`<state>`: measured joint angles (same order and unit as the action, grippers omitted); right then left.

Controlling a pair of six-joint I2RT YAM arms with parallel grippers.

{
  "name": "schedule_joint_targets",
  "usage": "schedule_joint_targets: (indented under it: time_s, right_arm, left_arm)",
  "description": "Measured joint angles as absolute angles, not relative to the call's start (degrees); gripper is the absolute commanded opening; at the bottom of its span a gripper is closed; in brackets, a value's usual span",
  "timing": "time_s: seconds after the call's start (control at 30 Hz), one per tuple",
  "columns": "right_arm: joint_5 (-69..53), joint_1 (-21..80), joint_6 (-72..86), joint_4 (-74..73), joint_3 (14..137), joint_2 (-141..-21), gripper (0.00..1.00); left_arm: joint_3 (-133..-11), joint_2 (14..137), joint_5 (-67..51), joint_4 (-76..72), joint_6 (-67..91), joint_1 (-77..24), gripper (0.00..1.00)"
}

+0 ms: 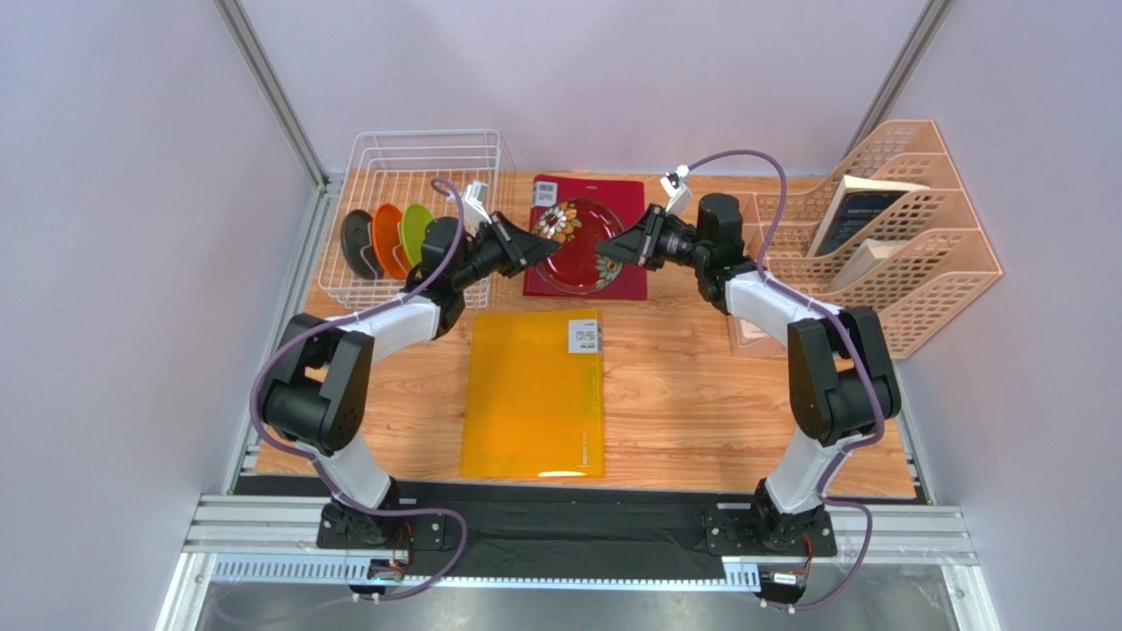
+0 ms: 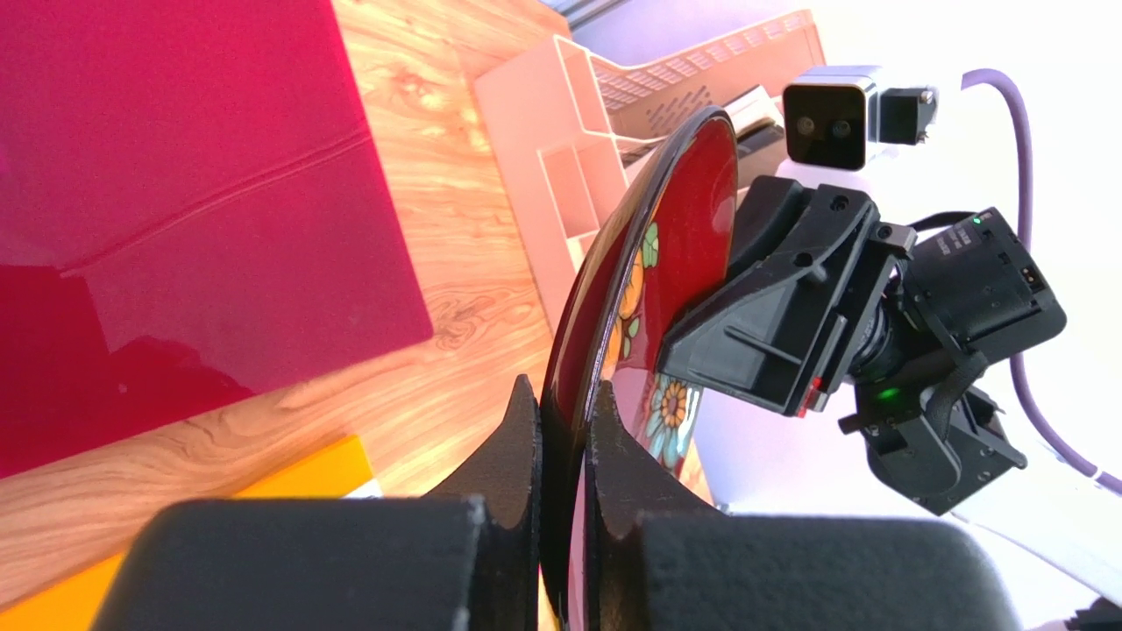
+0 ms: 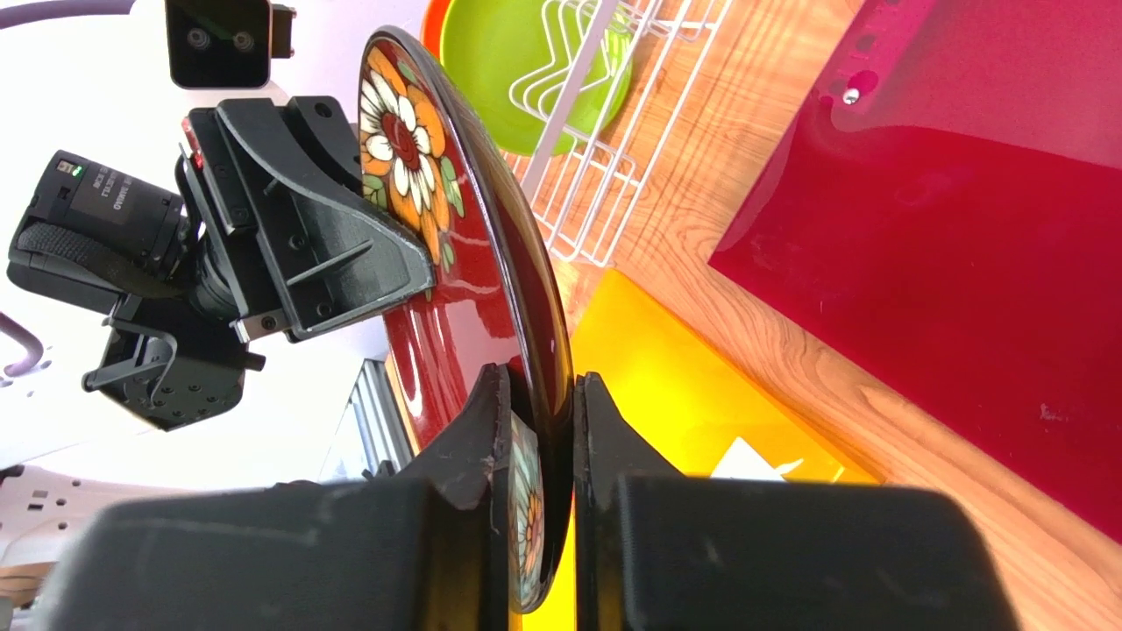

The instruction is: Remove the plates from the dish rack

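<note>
My left claw (image 1: pixel 551 245) is pinched tight on the rim of the dark red floral plate (image 1: pixel 580 247), fingers one on each face. My right claw (image 1: pixel 610 250) is clamped just as narrow on the opposite rim, so both claws hold the one plate between them. The plate hangs over the red folder (image 1: pixel 619 197) at the back middle of the worktop (image 1: pixel 685 381); I cannot tell if it touches the folder. The dish rack (image 1: pixel 428 136) sits at the back left, just beside my left arm. In it, on edge in a row, left to right: teal-grey plate (image 1: pixel 358 245), orange plate (image 1: pixel 387 237), lime green plate (image 1: pixel 416 230). The yellow folder (image 1: pixel 534 395) lies flat in front of the red one. The peach organiser (image 1: pixel 922 263) is at the right edge, with books in its slots.
</note>
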<state>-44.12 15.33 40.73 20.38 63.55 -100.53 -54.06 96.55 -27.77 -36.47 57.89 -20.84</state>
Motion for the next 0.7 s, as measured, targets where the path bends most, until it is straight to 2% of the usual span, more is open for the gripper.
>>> schedule_joint_targets:
  time_s: [0.07, 0.13, 0.17, 0.23, 0.27, 0.43, 0.47, 0.7]
  right_arm:
    - [-44.25, 15.25, 40.73, 21.23, 63.18, -100.51, 0.00]
    - [-44.58, 15.25, 40.53, 22.09, 62.39, -100.22, 0.00]
    - [-43.77, 15.27, 39.42, 21.96, 61.95, -99.83, 0.00]
    - [-42.00, 15.35, 37.91, 21.08, 60.40, -98.80, 0.00]
    - [-41.23, 15.16, 37.47, 20.14, 59.70, -98.15, 0.00]
    - [-33.87, 11.90, 33.21, 10.94, 56.84, -93.34, 0.00]
    - [-31.92, 10.94, 32.23, 8.56, 56.40, -92.03, 0.00]
    - [-22.57, 6.66, 26.98, -4.19, 54.57, -84.42, 0.00]
  left_arm:
    - [-54.04, 96.55, -27.88, -36.93, 57.80, -20.84, 0.47]
    - [-53.93, 96.68, -27.24, -36.21, 56.80, -21.12, 0.51]
    - [-53.89, 96.79, -27.11, -35.66, 56.31, -21.37, 0.59]
    - [-53.87, 96.86, -26.98, -34.33, 54.70, -21.85, 0.64]
    - [-53.89, 96.86, -26.92, -33.78, 53.74, -22.13, 0.82]
    - [-54.52, 94.35, -24.32, -25.36, 45.34, -23.03, 0.88]
    - [-54.94, 93.36, -23.20, -23.33, 43.03, -23.11, 0.96]
    - [-57.82, 84.38, -11.77, -11.31, 28.64, -23.11, 1.00]
